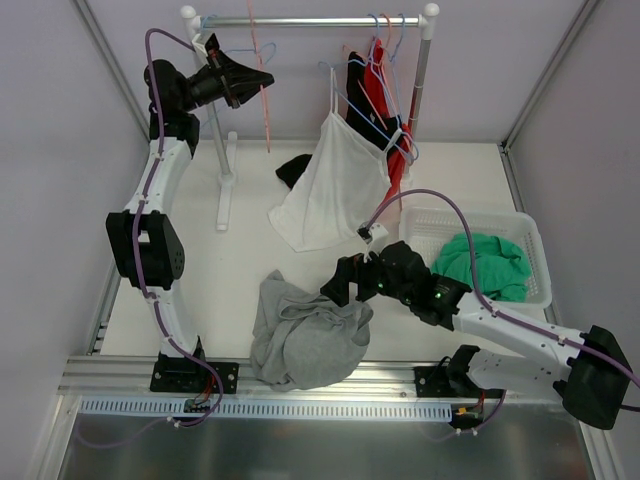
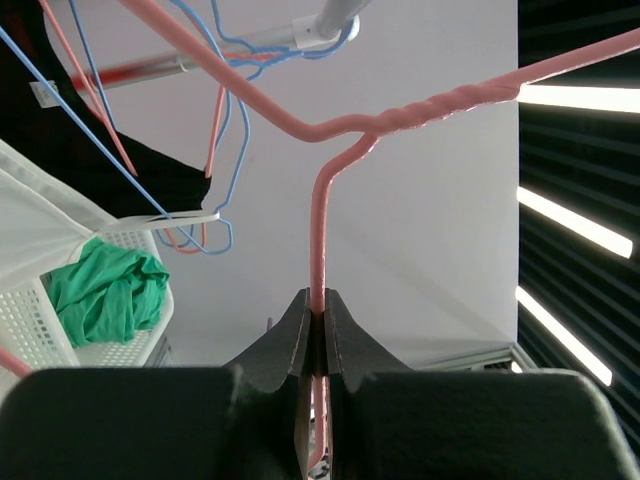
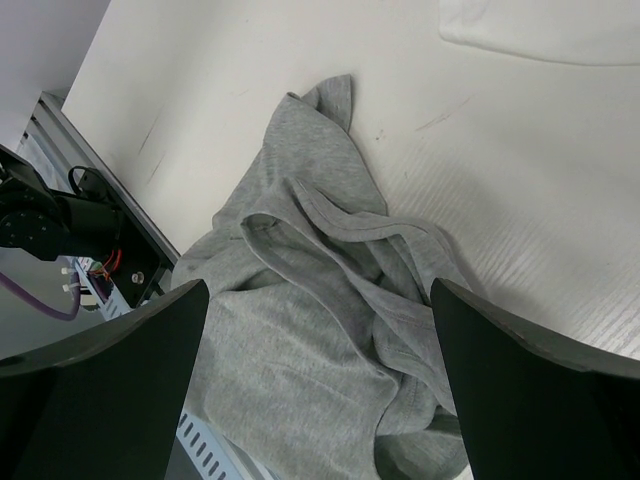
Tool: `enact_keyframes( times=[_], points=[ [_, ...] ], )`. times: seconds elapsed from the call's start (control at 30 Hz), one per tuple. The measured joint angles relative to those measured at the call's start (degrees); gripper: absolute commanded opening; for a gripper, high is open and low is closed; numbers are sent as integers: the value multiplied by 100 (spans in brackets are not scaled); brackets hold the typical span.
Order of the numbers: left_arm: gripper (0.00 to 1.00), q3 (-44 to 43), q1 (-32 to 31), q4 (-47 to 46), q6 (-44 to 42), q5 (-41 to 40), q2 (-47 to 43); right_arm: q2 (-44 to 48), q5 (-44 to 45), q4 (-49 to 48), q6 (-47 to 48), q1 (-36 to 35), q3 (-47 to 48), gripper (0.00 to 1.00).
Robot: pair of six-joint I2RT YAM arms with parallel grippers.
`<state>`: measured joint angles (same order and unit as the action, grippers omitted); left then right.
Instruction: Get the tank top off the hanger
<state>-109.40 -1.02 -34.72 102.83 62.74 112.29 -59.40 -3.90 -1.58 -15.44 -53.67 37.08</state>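
Note:
A grey tank top (image 1: 305, 335) lies crumpled on the table near the front edge, off any hanger; it fills the right wrist view (image 3: 330, 330). My right gripper (image 1: 345, 285) hovers just above it, open and empty (image 3: 318, 295). My left gripper (image 1: 265, 80) is raised by the rack and shut on the wire of a bare pink hanger (image 1: 268, 115). In the left wrist view the jaws (image 2: 322, 310) pinch the pink hanger (image 2: 322, 220) below its twisted neck.
A white tank top (image 1: 335, 185) hangs from a blue hanger (image 1: 345, 95) on the rack rail (image 1: 310, 20), beside red and black garments (image 1: 375, 95). A white basket (image 1: 535, 250) with a green garment (image 1: 485, 265) stands at the right. A black cloth (image 1: 293, 168) lies by the rack.

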Motion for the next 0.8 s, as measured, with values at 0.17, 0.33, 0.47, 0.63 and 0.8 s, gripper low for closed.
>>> enact_keyframes(
  times=[0.17, 0.33, 0.47, 0.63, 0.8],
  points=[
    [3, 173, 0, 72, 0, -42, 2, 9, 0, 2, -17, 0, -92, 99],
    [4, 356, 0, 76, -31, -48, 0, 55, 0, -4, -22, 0, -111, 100],
    [14, 463, 0, 107, -44, -94, -13, 57, -2, -22, -42, 0, -114, 100],
    [40, 767, 0, 140, -125, -192, -101, 63, -20, -46, -55, 0, -149, 99],
    [59, 1073, 0, 214, -210, -317, -236, 131, -22, -79, -61, 0, -219, 99]
  ],
)
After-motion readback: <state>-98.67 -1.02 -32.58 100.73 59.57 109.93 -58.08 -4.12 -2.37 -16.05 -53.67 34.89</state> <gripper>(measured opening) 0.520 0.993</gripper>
